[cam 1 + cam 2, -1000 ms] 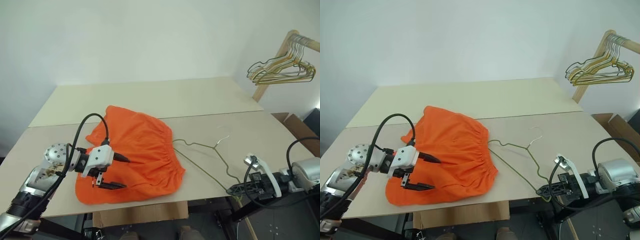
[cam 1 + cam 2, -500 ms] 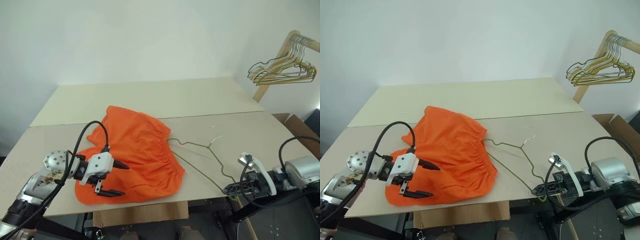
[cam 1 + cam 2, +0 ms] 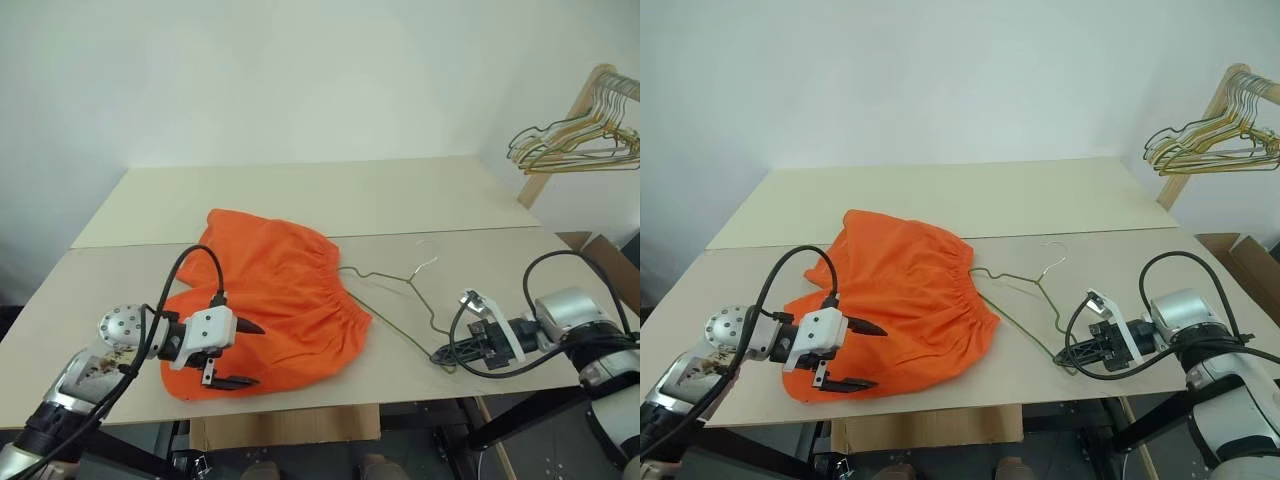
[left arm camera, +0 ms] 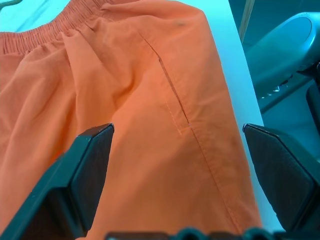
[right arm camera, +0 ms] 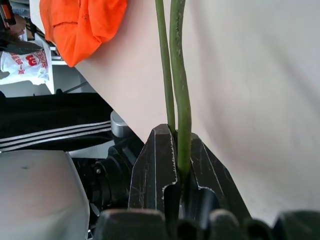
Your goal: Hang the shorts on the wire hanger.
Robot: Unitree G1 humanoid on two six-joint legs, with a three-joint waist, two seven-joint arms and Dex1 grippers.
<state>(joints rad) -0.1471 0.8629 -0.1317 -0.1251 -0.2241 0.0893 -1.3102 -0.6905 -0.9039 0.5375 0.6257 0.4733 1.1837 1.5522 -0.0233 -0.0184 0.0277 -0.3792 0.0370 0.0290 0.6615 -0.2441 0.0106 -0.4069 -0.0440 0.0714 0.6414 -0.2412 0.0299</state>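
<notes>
Shorts (image 3: 275,290) lie flat for the wide-open left gripper (image 3: 238,353) at 7 o'clock, while the right gripper (image 3: 1072,352) clamps the wire hanger (image 3: 1025,295), probably to thread it in.

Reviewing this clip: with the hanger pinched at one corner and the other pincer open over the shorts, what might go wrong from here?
1. The right pincer clamps only the wire hanger at its end corner; the thin wire may twist or slip in that grip.
2. The left pincer hovers open over the shorts; closing there may grab only the top layer of loose fabric.
3. The hanger's far end lies against the waistband and could snag it.
</notes>
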